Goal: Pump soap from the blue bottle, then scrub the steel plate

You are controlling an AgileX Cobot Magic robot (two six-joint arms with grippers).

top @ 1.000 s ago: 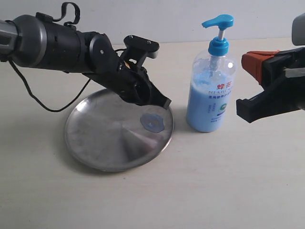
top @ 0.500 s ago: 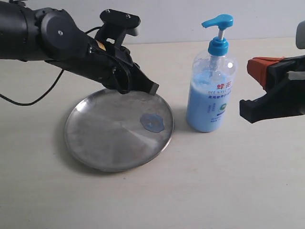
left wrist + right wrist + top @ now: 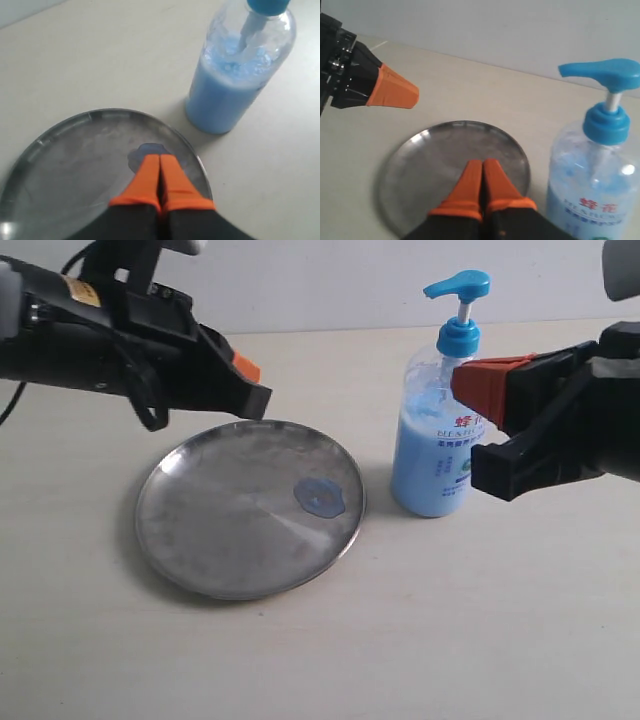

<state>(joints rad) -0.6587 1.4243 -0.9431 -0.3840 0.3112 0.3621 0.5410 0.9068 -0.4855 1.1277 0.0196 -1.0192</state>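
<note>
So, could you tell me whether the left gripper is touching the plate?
Apart. The right wrist view shows the left gripper shut and clear of the plate, with bare table between its tip and the rim.

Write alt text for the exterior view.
A steel plate with a blue soap blob lies on a table beside a blue pump bottle. The shut left gripper hovers near the plate's far rim; the shut right gripper is by the bottle.

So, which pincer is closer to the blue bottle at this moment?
Right. The right pincer, shut, is close beside the blue bottle at its shoulder height. The left pincer, shut, hangs above the steel plate, farther from the bottle.
</note>
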